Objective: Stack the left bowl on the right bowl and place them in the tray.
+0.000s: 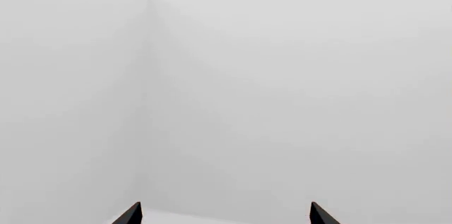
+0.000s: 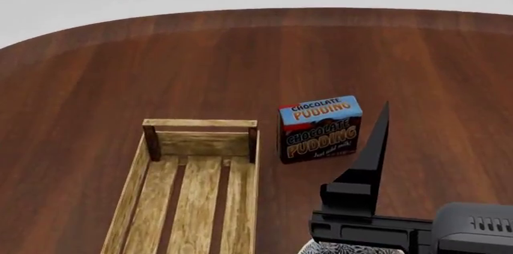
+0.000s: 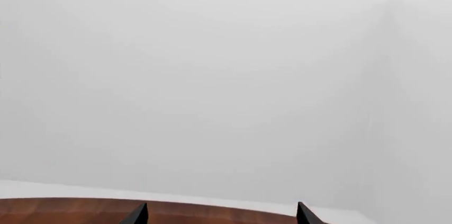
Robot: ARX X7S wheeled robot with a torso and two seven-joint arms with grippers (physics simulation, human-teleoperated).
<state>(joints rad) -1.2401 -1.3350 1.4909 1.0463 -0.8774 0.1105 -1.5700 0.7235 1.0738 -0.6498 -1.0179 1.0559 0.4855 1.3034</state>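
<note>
The tray [image 2: 152,140], a long light-wood crate with a slatted floor, lies at the lower left of the head view with nothing in it. At that view's bottom edge a speckled black-and-white sliver [image 2: 345,248] shows under my right arm. It may be a bowl; I cannot tell which one. The other bowl is out of view. My right gripper [image 3: 219,216] is open, its tips wide apart over the table's far edge. One of its dark fingers [image 2: 373,143] rises beside the pudding box. My left gripper [image 1: 224,214] is open too, faces bare grey wall, and is absent from the head view.
A blue-and-brown chocolate pudding box [image 2: 319,128] stands upright just right of the tray's far end. The dark round wooden table [image 2: 240,56] stretches beyond it to a curved far edge, with pale floor behind.
</note>
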